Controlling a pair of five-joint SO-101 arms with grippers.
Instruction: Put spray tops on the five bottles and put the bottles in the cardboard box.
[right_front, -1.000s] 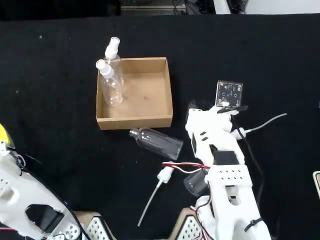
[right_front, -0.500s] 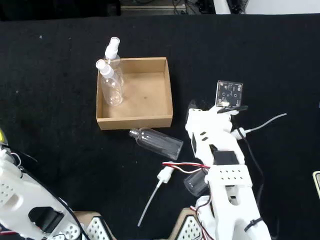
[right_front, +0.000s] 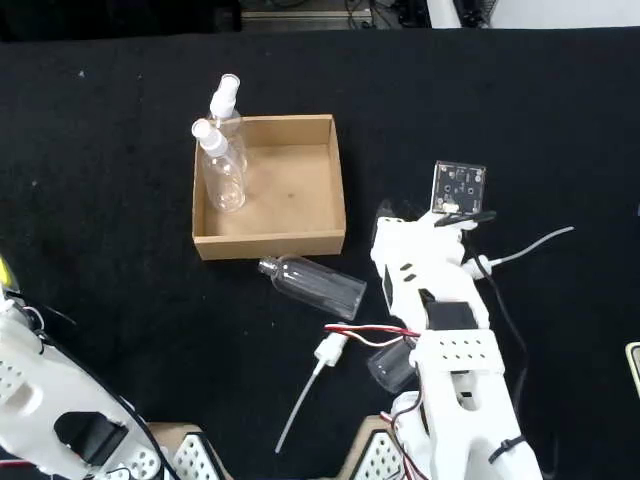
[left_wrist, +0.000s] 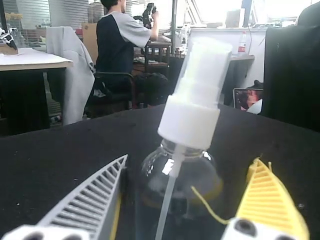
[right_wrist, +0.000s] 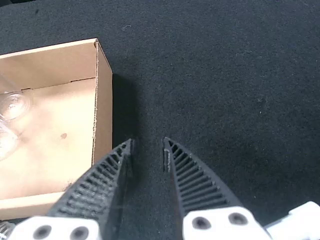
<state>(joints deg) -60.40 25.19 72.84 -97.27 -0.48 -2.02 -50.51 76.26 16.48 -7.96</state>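
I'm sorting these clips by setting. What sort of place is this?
Probably a shared lab or office workroom: a black-covered table bears a white robot arm, and beyond it are a white desk, a hanging grey garment and bright windows.

Fixed high camera looks straight down on the table (right_front: 520, 100). Right wrist camera looks down, close, on the box (right_wrist: 102, 100) edge, shared with it. Left wrist camera looks level across the tabletop, bottle (left_wrist: 200, 175) close up.
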